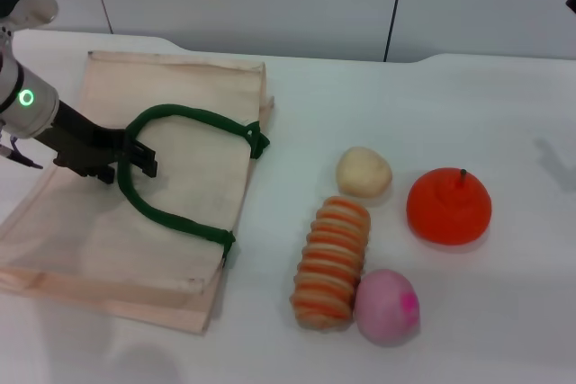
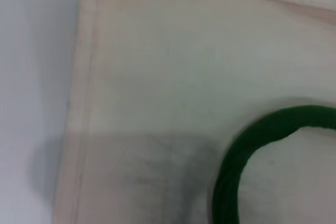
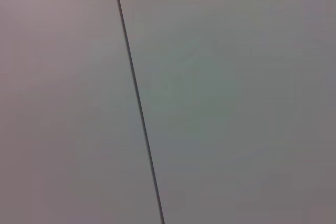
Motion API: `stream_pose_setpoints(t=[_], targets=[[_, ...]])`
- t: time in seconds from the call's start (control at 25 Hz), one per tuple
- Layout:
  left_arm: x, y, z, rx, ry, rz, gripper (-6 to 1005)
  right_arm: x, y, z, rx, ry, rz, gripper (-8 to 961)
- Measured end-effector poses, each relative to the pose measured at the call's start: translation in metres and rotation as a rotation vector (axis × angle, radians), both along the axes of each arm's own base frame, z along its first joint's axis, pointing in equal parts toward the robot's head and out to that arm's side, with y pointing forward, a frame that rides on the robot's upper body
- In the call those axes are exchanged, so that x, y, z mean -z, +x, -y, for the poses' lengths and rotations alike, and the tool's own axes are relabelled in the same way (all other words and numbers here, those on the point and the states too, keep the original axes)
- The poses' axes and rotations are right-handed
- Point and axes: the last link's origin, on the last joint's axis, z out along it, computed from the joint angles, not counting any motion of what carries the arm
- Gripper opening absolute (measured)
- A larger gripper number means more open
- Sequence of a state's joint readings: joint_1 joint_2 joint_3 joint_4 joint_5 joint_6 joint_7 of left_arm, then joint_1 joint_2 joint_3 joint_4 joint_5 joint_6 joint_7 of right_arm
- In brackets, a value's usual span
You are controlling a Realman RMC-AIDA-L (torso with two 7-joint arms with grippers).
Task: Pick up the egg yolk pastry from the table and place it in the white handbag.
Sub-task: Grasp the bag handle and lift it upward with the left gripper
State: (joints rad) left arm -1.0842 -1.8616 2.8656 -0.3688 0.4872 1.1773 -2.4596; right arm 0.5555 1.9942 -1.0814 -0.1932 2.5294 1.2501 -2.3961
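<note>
Overall, the egg yolk pastry (image 1: 364,172) lay on the white table (image 1: 504,312), right of centre: a small, pale cream-yellow, rounded lump with a matte, slightly uneven surface. It sat just beyond the far end of the orange-and-cream striped roll (image 1: 331,263), close to it though contact could not be confirmed, and left of the orange fruit (image 1: 449,205), from which it stood apart. The pink ball (image 1: 387,306) rested against the near right side of the roll. The white handbag (image 1: 189,195) lay flat at the left of the table, off-white cloth with dark green rope handles (image 1: 171,213) looped over its upper face. The left gripper (image 1: 137,158) was positioned over the bag at the left bend of the handle loop, its dark fingers at the rope; whether they were clamped on it or apart could not be determined. The left wrist view showed bag cloth and a curve of green handle (image 2: 236,161). The right gripper was out of view; its wrist view showed only a blank panel surface.
</note>
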Motion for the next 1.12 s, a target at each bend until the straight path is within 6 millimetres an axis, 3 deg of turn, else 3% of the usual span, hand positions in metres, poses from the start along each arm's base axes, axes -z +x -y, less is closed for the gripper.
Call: stream_pose_setpoints(t=[0.6, 0.8, 1.12], targets=[[-0.007, 0.016, -0.014, 0.028, -0.012, -0.075, 704, 0.002, -0.003, 0.001, -0.010, -0.003, -0.010, 878], [-0.001, 0.014, -0.016, 0.027, -0.032, -0.142, 573, 0.004, -0.004, 0.001, -0.012, -0.004, -0.016, 878], [-0.004, 0.016, -0.022, 0.047, -0.022, -0.184, 575, 0.005, -0.008, 0.000, -0.024, -0.006, -0.020, 878]])
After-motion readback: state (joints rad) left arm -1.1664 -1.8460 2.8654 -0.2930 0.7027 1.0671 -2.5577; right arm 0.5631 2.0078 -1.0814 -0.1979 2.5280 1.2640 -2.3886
